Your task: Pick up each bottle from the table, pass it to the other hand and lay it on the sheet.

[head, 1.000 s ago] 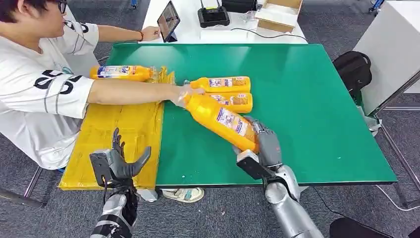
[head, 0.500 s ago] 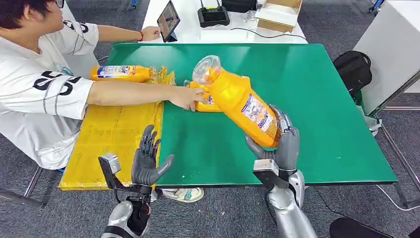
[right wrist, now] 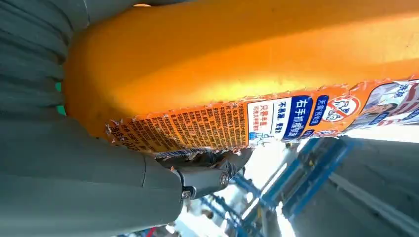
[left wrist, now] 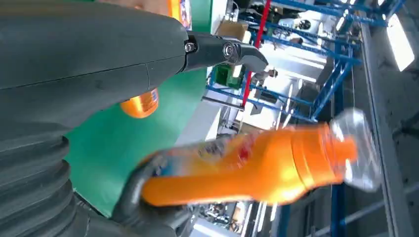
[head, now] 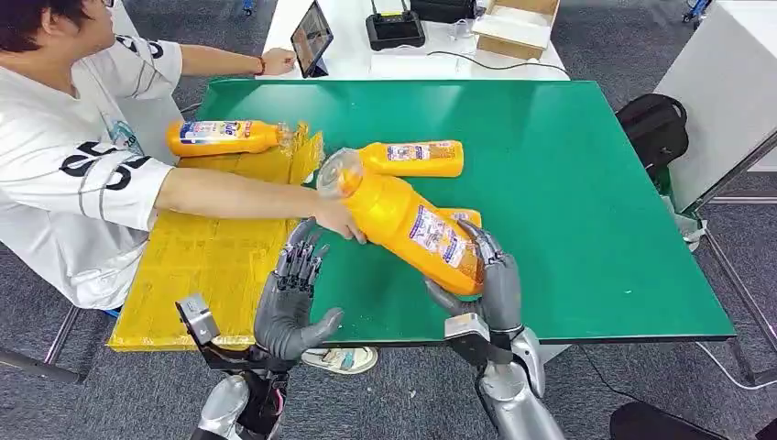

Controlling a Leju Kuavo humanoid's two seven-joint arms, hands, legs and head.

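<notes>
My right hand [head: 490, 284] grips the base of an orange bottle [head: 403, 220], held above the green table [head: 568, 183] and tilted, with its clear cap toward my left. The right wrist view has the labelled bottle [right wrist: 247, 64] pressed into that hand [right wrist: 74, 163]. My left hand [head: 293, 293] is raised with fingers spread, just below the bottle's neck and holding nothing. In the left wrist view the bottle [left wrist: 247, 168] hangs beyond my left hand [left wrist: 89, 74]. A second bottle [head: 412, 158] lies on the table; a third [head: 463, 217] peeks from behind the held one.
A yellow sheet [head: 211, 247] covers the table's left part, with one bottle [head: 224, 137] lying at its far end. A seated person at the left reaches an arm across the sheet, hand [head: 334, 218] beside the held bottle's neck. A white desk with a tablet [head: 311, 38] stands behind.
My right hand lifted the bottle higher, still tilted toward my left. My left hand rose and moved in under its neck. The person's hand drew nearer.
</notes>
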